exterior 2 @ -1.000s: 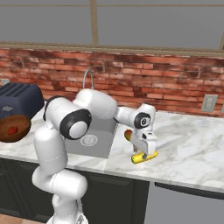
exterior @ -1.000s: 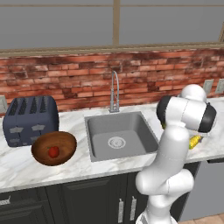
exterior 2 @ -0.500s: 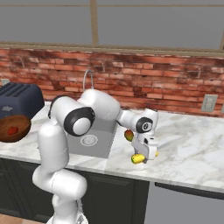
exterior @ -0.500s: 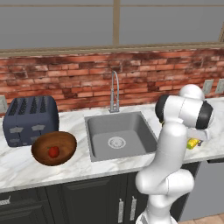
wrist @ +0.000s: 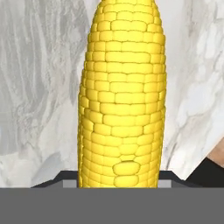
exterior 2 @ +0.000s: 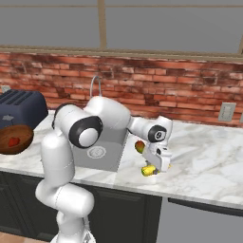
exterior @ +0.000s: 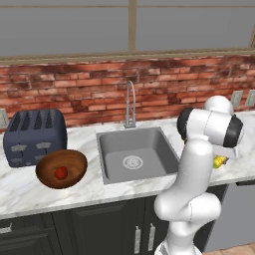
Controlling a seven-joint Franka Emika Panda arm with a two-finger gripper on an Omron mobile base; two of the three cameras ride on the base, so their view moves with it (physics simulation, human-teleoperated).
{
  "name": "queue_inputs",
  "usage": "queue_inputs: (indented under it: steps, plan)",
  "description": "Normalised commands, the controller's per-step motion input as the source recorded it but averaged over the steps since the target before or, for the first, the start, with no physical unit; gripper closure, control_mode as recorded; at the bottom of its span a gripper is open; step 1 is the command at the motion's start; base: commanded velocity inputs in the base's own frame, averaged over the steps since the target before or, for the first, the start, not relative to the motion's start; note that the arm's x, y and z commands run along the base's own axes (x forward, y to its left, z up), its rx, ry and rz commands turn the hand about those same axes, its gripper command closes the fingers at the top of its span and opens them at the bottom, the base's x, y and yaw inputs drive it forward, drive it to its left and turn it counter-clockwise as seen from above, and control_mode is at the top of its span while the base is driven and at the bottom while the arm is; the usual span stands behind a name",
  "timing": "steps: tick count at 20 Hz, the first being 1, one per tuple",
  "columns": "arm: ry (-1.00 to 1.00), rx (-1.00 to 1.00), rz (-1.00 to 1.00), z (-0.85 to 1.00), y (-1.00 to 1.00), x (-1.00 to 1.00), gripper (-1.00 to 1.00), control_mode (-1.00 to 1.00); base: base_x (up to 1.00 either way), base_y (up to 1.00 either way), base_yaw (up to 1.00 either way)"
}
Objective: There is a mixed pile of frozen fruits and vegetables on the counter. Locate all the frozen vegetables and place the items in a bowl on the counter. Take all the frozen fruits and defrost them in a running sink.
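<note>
- Toaster (exterior: 34,135): one, sitting at the far left of the surface (exterior: 94,187). Not part of the task.
- Bowl (exterior: 61,169): one, just in front of the toaster. It is holding one red round vegetable (exterior: 61,173), so I am judging the first vegetable as delivered.
- Sink (exterior: 135,155): one basin with one faucet (exterior: 130,103). I am seeing no fruit in it and no visible stream from the spout, so the defrosting part is looking untouched.
- Round orange-red fruit (exterior 2: 139,146): one, lying on the marble just right of the sink, near my wrist. Not yet moved.
- Corn cob (exterior 2: 149,170): one, lying on the surface right of the sink, near the front edge. In the hand view it is running lengthwise up from between my finger tips, filling the middle of the frame.
- End effector (exterior 2: 153,169): it is sitting down over the cob with a finger on either side. I cannot tell from the pictures whether the fingers are already pressing the cob or standing just off it, so I am not logging a grasp.
- Banana: I am not making it out with any certainty; a yellow bit beside my arm in the left base view could be corn or banana.
- Tally as judged: one of two vegetables bowled, the second under my fingers; fruits and the running water are remaining.
</note>
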Motion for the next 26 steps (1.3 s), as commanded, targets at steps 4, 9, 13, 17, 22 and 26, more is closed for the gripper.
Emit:
queue_inputs:
  steps: [4,9,13,17,22,26]
  plan:
    - [-0.09,0.0,0.04,0.45,0.32,-0.12,1.0,-1.0,0.0,0.0,0.0]
    - [-0.04,0.0,0.05,0.34,0.38,-0.07,1.0,-1.0,0.0,0.0,0.0]
    - [-0.03,0.0,0.08,0.28,0.4,-0.01,1.0,-1.0,0.0,0.0,0.0]
    - [0.0,0.0,0.1,0.24,0.41,0.01,1.0,-1.0,0.0,0.0,0.0]
    - [-0.04,0.0,0.12,0.09,0.44,-0.03,1.0,-1.0,0.0,0.0,0.0]
    - [-0.05,0.0,0.12,0.06,0.43,-0.07,1.0,-1.0,0.0,0.0,0.0]
